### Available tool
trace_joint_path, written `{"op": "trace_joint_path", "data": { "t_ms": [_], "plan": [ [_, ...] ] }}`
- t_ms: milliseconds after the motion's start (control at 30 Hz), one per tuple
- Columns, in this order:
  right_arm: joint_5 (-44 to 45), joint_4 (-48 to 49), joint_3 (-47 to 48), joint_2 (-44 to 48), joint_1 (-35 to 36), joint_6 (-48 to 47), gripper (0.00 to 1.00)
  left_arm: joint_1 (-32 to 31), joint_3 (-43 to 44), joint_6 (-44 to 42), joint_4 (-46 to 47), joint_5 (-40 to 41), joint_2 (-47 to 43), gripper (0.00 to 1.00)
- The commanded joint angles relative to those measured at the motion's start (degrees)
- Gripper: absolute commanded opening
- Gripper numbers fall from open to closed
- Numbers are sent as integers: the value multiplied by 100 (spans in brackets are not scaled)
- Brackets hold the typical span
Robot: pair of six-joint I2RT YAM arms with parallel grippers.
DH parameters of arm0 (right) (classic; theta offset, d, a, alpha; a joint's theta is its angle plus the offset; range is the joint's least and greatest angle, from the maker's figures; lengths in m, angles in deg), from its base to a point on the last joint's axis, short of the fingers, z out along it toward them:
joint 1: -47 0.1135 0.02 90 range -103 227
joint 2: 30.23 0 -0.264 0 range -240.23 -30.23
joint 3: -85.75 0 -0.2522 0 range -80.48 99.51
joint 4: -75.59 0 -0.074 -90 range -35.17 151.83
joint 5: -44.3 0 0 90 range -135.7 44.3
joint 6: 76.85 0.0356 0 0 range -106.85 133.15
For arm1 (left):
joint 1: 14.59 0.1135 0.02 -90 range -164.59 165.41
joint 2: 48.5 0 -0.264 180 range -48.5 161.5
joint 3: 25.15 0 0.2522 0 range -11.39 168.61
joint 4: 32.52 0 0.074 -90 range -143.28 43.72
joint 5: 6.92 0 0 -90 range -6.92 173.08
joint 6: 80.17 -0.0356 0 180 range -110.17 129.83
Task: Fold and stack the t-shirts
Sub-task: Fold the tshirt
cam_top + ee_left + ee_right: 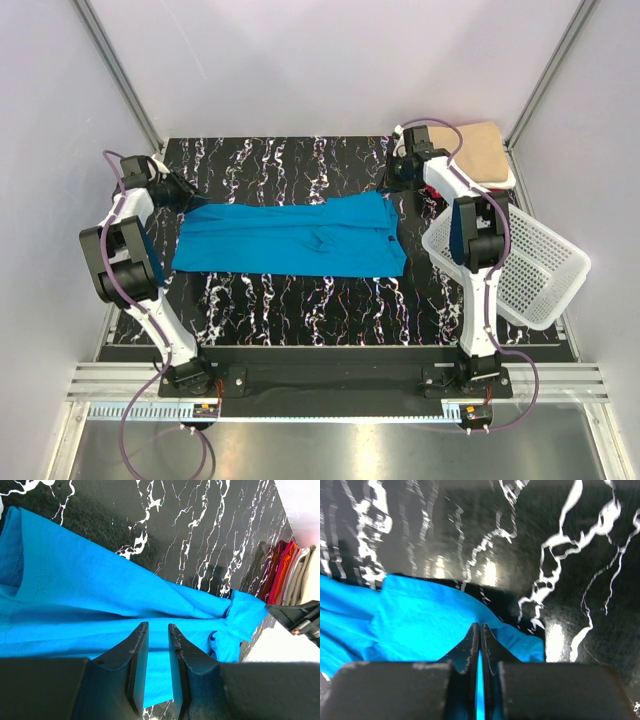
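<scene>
The turquoise-blue t-shirt [290,235] lies folded into a long band across the black marbled table [300,300]. My left gripper [186,192] sits over its far left corner; in the left wrist view [158,626] the jaws stand a little apart, with the flat blue cloth [90,595] below them. My right gripper [395,183] is at the shirt's far right corner; in the right wrist view [480,625] the jaws are pressed together at the cloth's [420,625] far edge. A stack of folded tees with a tan one [487,150] on top is at the back right; its red [280,565] and pale [300,575] layers show edge-on.
A white perforated plastic basket [520,265] lies tilted at the right edge, next to the right arm. Grey walls enclose the table on the left, back and right. The arm bases stand on the rail at the near edge.
</scene>
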Motion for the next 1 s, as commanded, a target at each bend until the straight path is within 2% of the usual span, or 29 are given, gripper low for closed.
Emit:
{"op": "trace_joint_path", "data": {
  "t_ms": [0,33,267,367,433,467,567,667,800,967],
  "plan": [
    [-202,396,-89,481,5,-75,3,42,-21,-12,203,-181,-84,26],
    [-202,413,-107,490,5,-75,0,33,-39,-12,212,-190,-93,26],
    [-333,475,-282,656,22,-14,0,42,-30,-12,203,-181,-111,26],
    [-535,554,-720,1016,66,65,0,86,-30,-47,194,-111,-120,27],
    [-684,633,-1002,1376,110,65,0,147,14,-178,-32,160,-172,27],
    [-720,685,-1308,1500,136,83,0,165,49,-248,-139,667,-190,27],
    [-826,826,-1871,1965,154,74,0,261,58,-416,-359,1512,-313,27],
    [-861,993,-2372,2483,163,161,0,332,-74,-503,-359,2041,-453,29],
    [-1080,1274,-2778,2810,172,294,0,359,-22,-723,-368,2254,-305,37],
    [-1379,1556,-3164,3021,259,478,0,455,154,-899,-517,2219,143,39]
  ]
}}
